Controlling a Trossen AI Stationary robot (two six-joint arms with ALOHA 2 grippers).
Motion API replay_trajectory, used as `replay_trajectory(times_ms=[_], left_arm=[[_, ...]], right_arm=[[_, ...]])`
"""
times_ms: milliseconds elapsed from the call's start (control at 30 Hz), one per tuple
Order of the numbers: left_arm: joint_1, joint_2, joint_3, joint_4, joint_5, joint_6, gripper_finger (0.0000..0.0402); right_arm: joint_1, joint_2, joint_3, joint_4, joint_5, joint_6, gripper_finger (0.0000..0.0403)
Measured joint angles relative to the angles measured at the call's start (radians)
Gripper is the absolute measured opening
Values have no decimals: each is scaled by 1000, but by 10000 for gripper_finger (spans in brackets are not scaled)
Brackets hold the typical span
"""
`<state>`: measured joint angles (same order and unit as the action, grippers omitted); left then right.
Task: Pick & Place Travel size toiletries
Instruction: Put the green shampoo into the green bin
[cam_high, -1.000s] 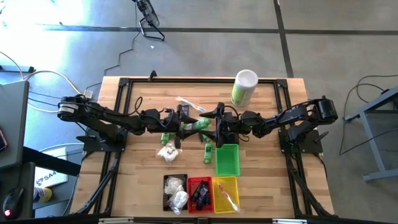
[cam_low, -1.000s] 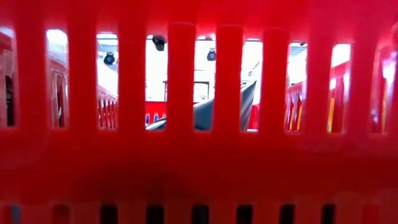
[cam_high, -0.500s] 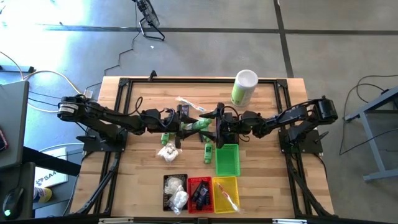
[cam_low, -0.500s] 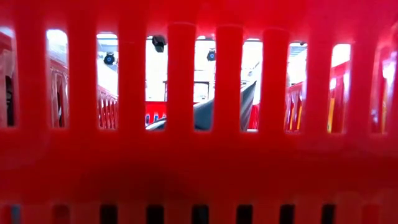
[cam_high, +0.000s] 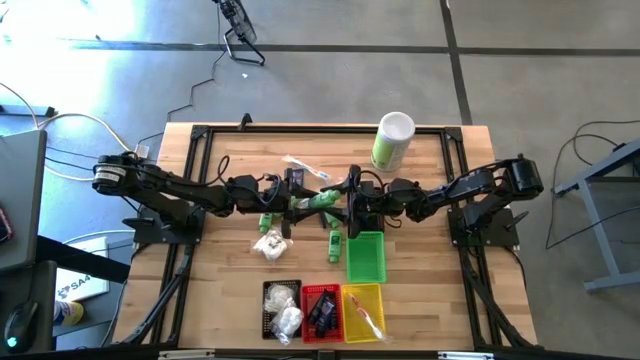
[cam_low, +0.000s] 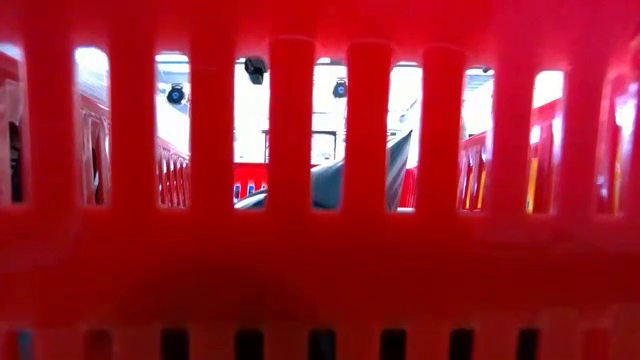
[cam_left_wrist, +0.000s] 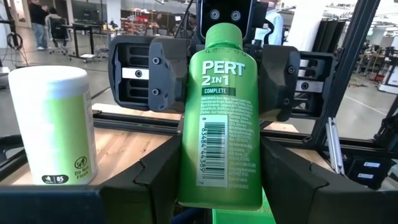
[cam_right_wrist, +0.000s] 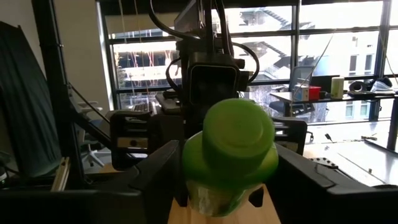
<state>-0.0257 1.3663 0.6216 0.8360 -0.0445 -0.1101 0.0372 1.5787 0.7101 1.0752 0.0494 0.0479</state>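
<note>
The left gripper (cam_left_wrist: 217, 186) holds a green bottle (cam_left_wrist: 219, 118) between its two dark fingers (cam_left_wrist: 155, 180), which press on the lower body of the bottle from both sides, so it is closed on the bottle and not wider than that. In the high view this gripper (cam_high: 296, 205) is over the middle of the table (cam_high: 225, 280), and the bottle (cam_high: 322, 199) lies almost level in the air, with the cap toward the other arm.

The right gripper (cam_right_wrist: 229, 180) faces it directly. Its fingers (cam_right_wrist: 155, 174) stand on both sides of the cap end of the bottle (cam_right_wrist: 230, 149), very near to it, but I cannot tell if they already press on it or are only beside it. In the high view this gripper (cam_high: 350, 203) is just beside the bottle.

Around them on the table are a tall green and white canister (cam_high: 392, 140), a green basket (cam_high: 366, 258) near the right gripper, and a black basket (cam_high: 282, 310), a red basket (cam_high: 320, 311) and a yellow basket (cam_high: 362, 310) in a row at the near edge. Another small green bottle (cam_high: 334, 243) lies beside the green basket, and a white pouch (cam_high: 268, 243) lies below the left gripper.

I judge that the step in hand is passing the bottle from one arm to the other. The next move probably needs a firm hold by the right gripper before the left one lets go, and then carrying the bottle to a basket, most likely the green one.
</note>
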Motion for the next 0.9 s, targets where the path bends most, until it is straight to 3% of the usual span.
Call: replay_trajectory(times_ms=[267,900], left_arm=[[0,0,0,0,0,0,189],[0,0,0,0,-3,1,189]], right_arm=[[0,0,0,-1,0,0,170],[0,0,0,-2,-1,0,167]])
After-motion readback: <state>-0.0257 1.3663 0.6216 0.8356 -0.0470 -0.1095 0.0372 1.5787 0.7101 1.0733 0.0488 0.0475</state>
